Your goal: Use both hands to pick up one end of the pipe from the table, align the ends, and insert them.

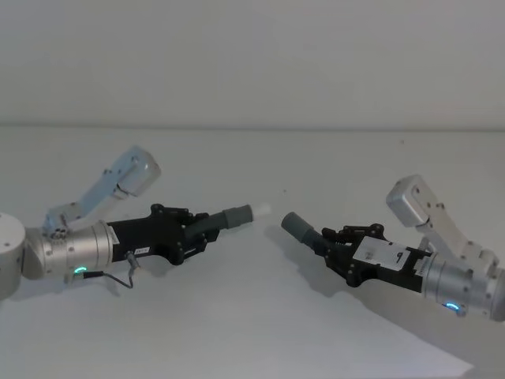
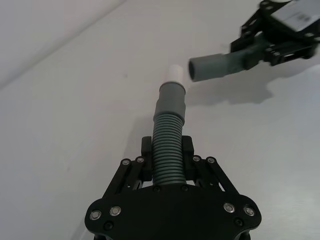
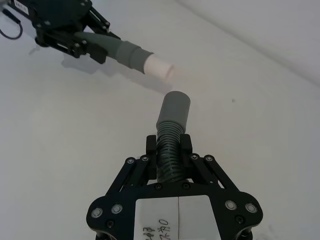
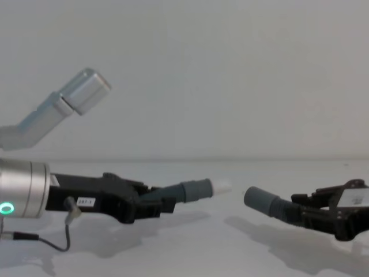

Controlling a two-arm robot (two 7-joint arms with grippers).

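My left gripper [image 1: 207, 229] is shut on a ribbed grey pipe piece [image 2: 167, 150] and holds it above the table [image 1: 252, 316]. Its smooth cuff end [image 1: 237, 215] carries a narrower white tip [image 1: 262, 210] pointing right. My right gripper [image 1: 335, 246] is shut on the other pipe piece [image 3: 168, 155], whose plain grey cuff end [image 1: 298, 227] points left. The two ends face each other across a small gap, not touching, with the right cuff slightly lower in the head view. In the chest view the white tip [image 4: 222, 186] and grey cuff [image 4: 259, 200] are likewise apart.
The white table [image 4: 190, 254] spreads wide around both arms, with a plain pale wall [image 1: 252, 55] behind it. Shadows of the arms fall on the surface below the pipe pieces.
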